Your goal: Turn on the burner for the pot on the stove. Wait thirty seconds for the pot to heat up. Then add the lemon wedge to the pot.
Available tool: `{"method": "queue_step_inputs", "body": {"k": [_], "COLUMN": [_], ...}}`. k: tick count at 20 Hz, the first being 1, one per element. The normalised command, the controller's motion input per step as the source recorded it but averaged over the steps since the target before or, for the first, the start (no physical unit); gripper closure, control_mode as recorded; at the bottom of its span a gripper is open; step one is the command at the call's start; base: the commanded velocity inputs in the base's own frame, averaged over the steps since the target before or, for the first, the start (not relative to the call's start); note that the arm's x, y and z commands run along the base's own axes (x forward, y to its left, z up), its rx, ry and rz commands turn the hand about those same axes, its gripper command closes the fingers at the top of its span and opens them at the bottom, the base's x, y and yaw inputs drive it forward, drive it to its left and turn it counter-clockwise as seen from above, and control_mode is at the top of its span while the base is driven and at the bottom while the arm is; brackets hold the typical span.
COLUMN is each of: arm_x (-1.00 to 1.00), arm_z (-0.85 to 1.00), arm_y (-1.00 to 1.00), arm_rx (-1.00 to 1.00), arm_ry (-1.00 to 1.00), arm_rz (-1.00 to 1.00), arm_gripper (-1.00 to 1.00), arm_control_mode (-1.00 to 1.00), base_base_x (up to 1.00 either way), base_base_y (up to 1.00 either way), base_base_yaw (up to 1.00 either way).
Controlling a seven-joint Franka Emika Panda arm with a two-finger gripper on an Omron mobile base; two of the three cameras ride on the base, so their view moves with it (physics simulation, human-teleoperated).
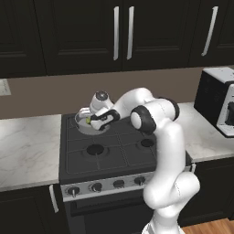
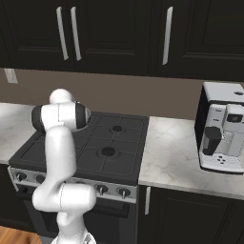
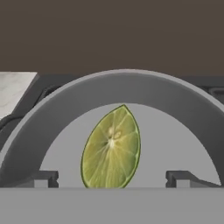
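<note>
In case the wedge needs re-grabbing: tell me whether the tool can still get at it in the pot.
Probably yes: the open tool sits just above the lemon wedge inside the pot, nothing between.

dark upper cabinets (image 1: pixel 82 32) with long silver handles, plain brown wall (image 1: pixel 45 93) behind, pale marble counter (image 1: pixel 27 146) either side, black-and-white coffee machine (image 2: pixel 223 126) on the right – wood floor (image 1: pixel 210 227) just peeking in

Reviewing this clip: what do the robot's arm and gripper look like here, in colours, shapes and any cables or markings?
The arm is glossy white, built of thick rounded tubular links with dark grey bands at the joints. The gripper is mostly white on a white wrist with a rounded grey cap. In the hand view its two fingertips are small, dark grey and blocky. No cables or markings are visible.
</note>
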Motion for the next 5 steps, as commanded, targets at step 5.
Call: {"method": "queue_step_inputs", "body": {"k": [5], "arm_x": [-0.40], "arm_z": [0.37], "arm_y": [0.00], "arm_rx": [0.00], "arm_ry": [-0.16], "arm_rz": [0.00], "arm_gripper": [-1.00], "arm_control_mode": [-1.00], "base_base_x": [0.00], "base_base_y": [0.00], "base_base_yaw": [0.00]}}
